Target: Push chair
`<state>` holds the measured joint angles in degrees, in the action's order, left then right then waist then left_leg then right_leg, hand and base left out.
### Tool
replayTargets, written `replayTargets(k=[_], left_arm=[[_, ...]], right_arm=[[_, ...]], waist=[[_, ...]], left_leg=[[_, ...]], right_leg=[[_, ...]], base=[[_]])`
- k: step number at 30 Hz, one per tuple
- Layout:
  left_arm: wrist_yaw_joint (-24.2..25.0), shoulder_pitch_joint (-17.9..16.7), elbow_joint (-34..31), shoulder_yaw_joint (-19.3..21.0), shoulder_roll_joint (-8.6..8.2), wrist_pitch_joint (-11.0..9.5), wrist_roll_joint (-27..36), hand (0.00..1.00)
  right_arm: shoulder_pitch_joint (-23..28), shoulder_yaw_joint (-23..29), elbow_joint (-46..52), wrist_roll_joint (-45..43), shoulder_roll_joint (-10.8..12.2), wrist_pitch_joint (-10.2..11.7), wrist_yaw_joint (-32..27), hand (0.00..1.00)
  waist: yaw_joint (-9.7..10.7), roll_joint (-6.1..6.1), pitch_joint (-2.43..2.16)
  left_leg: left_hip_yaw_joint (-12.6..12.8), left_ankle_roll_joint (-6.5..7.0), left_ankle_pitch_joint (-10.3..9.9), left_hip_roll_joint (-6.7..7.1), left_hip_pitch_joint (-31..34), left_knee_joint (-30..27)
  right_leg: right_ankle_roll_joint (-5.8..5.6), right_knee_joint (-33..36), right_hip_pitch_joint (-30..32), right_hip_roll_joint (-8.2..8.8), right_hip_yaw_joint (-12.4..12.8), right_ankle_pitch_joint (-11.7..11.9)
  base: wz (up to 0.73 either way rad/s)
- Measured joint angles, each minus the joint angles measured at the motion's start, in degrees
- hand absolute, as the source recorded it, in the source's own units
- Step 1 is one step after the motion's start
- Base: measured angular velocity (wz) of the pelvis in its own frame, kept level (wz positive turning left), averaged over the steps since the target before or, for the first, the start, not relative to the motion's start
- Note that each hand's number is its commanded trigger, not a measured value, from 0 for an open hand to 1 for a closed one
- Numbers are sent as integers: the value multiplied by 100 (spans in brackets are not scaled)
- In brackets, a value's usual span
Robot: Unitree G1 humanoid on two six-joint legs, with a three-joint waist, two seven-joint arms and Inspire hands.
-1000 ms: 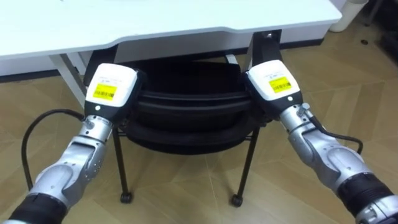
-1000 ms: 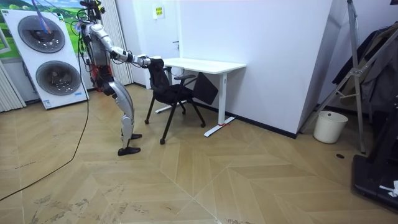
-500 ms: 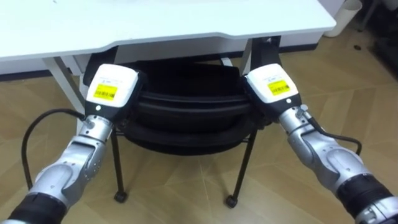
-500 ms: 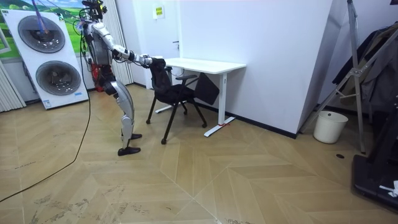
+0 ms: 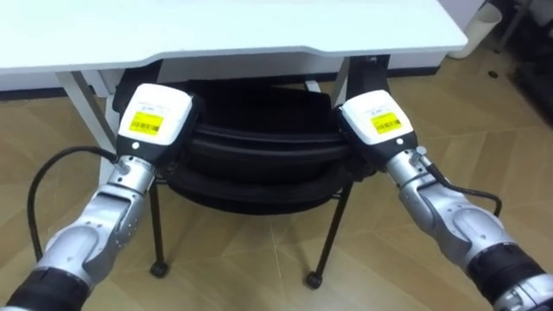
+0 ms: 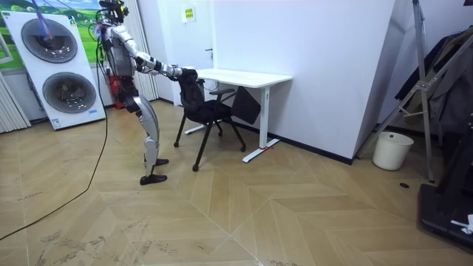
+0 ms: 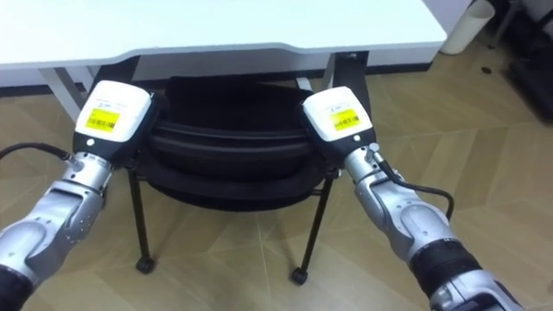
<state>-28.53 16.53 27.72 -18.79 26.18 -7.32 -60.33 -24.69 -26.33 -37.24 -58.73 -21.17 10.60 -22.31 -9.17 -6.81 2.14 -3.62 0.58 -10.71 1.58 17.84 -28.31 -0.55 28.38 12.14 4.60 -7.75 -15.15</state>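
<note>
The black chair (image 5: 259, 147) stands at the white counter (image 5: 259, 30), its seat already partly under the top and its rear legs out on the wood floor (image 5: 251, 259). The left hand (image 5: 154, 119) lies on the left end of the chair's back and the right hand (image 5: 377, 117) on the right end. Only the backs of the hands show, with the fingers hidden against the backrest, so I cannot tell whether they curl round it or press flat. In the room view the robot stands behind the chair with both arms stretched forward. The push looks to be under way. The next move calls for both hands to open and let go of the chair's back.
</note>
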Motion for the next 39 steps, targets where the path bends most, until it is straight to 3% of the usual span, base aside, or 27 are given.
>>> replayTargets(k=[6, 10, 12, 13, 14, 15, 19, 22, 25, 26, 31, 33, 35, 36, 37, 38, 39], left_arm=[[53, -284, -323, 130, -16, 120, -138, 100], [53, -425, -485, 296, -92, 196, -227, 100], [52, -449, -505, 304, -103, 210, -230, 100], [54, -487, -506, 303, -111, 235, -236, 89], [56, -558, -539, 303, -110, 273, -237, 16], [66, -602, -588, 306, -101, 308, -237, 0], [208, -874, -896, 451, -147, 439, -250, 0], [404, -917, -980, 607, -476, 507, -204, 0], [469, -958, -1084, 756, -724, 584, -87, 0], [514, -961, -1107, 754, -726, 598, 35, 0], [563, -958, -1134, 852, -720, 648, 295, 0], [685, -957, -1365, 975, -676, 653, 356, 0], [864, -956, -1652, 1044, -345, 656, 401, 0], [891, -956, -1654, 1109, -269, 655, 449, 0], [968, -956, -1679, 1270, -130, 659, 452, 0], [1107, -956, -1720, 1308, 34, 662, 450, 0], [1157, -956, -1722, 1313, 91, 662, 456, 0]], right_arm=[[10, -141, 122, 2, -21, -22, 78, 100], [31, -192, 387, -2, -39, -195, 195, 100], [31, -219, 437, -2, -63, -233, 234, 0], [31, -274, 439, -2, -67, -268, 257, 0], [31, -354, 474, -2, -64, -335, 301, 0], [31, -374, 522, -2, -64, -371, 352, 0], [30, -375, 889, 209, -18, -660, 846, 0], [25, -218, 889, 477, 115, -934, 1145, 0], [24, -81, 961, 667, 172, -944, 1265, 0], [22, -44, 1128, 736, 174, -939, 1299, 0], [7, 80, 1291, 885, 147, -768, 1377, 0], [8, 259, 1338, 839, 96, -626, 1382, 0], [4, 366, 1524, 838, -219, -411, 1444, 0], [4, 368, 1633, 838, -316, -356, 1475, 0], [5, 439, 2065, 853, -573, -267, 1492, 0], [0, 728, 2573, 1008, -816, -146, 1475, 0], [-28, 949, 2763, 1156, -865, -123, 1358, 0]], waist=[[-51, -18, -14], [-97, -16, -15], [-147, -14, -16], [-198, -12, -17], [-232, -6, -22], [-232, -1, -25], [-350, 24, -39], [-421, 63, -90], [-590, 80, -104], [-604, 84, -122], [-524, 105, -119], [-494, 133, -111], [-365, 167, -102], [-325, 171, -100], [-226, 177, -96], [-146, 207, -76], [-109, 223, -65]], left_leg=[[-123, -78, 44, -76, -155, 239], [-184, -132, 63, -88, -186, 313], [-228, -151, 58, -86, -222, 356], [-269, -161, 52, -85, -299, 400], [-282, -172, 46, -84, -378, 455], [-290, -173, 44, -81, -397, 469], [-328, -183, 41, -92, -435, 486], [-450, -200, 30, -68, -462, 497], [-456, -203, 35, -51, -633, 573], [-469, -203, 34, -46, -662, 589], [-578, -212, 52, -6, -679, 557], [-582, -210, 58, -22, -673, 557], [-593, -190, 83, -30, -669, 575], [-582, -187, 89, -31, -658, 583], [-555, -182, 108, -40, -633, 609], [-548, -177, 117, -50, -635, 635], [-534, -177, 117, -62, -644, 646]], right_leg=[[92, -296, -217, -93, -114, 51], [151, -281, -228, -104, -252, 33], [176, -279, -264, -85, -348, 19], [178, -285, -323, -85, -370, 17], [184, -293, -383, -84, -381, 4], [186, -304, -404, -85, -392, -2], [207, -433, -514, -94, -509, -15], [209, -553, -658, -94, -661, -14], [207, -658, -820, -86, -676, -15], [201, -707, -844, -89, -677, -20], [175, -803, -994, -101, -745, -34], [164, -901, -1024, -133, -741, 9], [156, -964, -1097, -143, -780, 67], [156, -966, -1076, -139, -772, 76], [154, -989, -1041, -144, -746, 114], [149, -1096, -1071, -174, -730, 180], [151, -1161, -1098, -189, -723, 225]], base=[[5], [10], [9], [5], [5], [8], [5], [22], [6], [8], [12], [6], [10], [0], [-12], [-14], [-10]])
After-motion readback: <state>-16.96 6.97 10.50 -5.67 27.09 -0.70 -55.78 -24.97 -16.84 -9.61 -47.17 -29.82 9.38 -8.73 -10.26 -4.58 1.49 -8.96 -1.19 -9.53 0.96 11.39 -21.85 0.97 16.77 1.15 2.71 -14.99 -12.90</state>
